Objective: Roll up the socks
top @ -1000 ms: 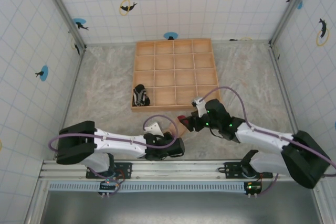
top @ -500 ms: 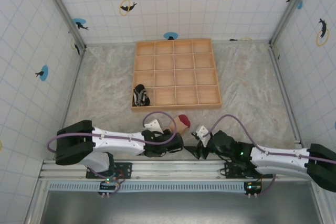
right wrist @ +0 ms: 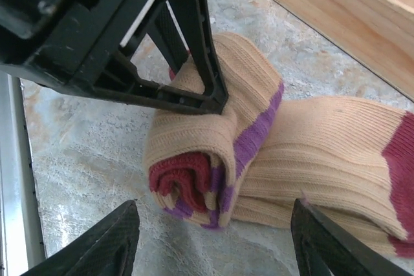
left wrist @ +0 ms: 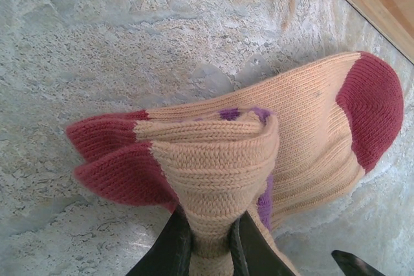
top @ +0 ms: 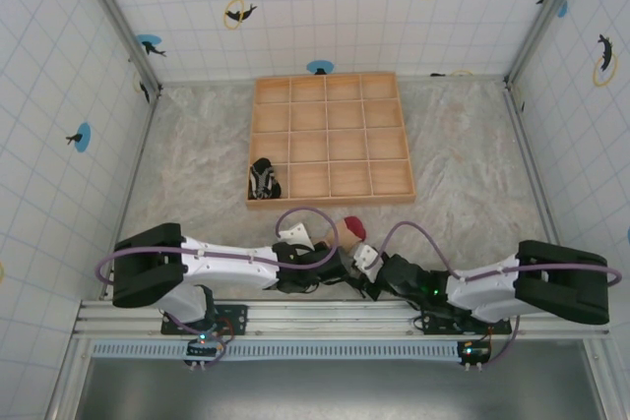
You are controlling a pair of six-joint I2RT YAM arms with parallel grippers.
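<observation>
The tan sock (left wrist: 304, 127) lies on the table (top: 197, 164) close to its near edge, about at the middle of that edge. It is just in front of the near rim of the tray (top: 330, 201) but does not touch it. One end of the sock is rolled into a thick bundle. The other end lies flat, and its dark red toe points toward the tray. At the side of the roll a dark red part shows in the centre, with tan layers and purple stripes around it. The left gripper (left wrist: 208, 224) reaches in from the left, and its two black fingers are clamped on the roll, with folded fabric squeezed between them. The right gripper (right wrist: 215, 205) is low over the table at the open side of the roll. Its fingers are wide apart, one at each side of the roll, and neither of them touches the fabric. The two grippers are very near each other, almost face to face. The striped sock (top: 262, 180), black and white, sits as a small bundle in the near left corner compartment of the tray, well apart from both grippers. The tray is wooden, divided into square compartments, and it stands at the middle of the table, toward the far edge.
</observation>
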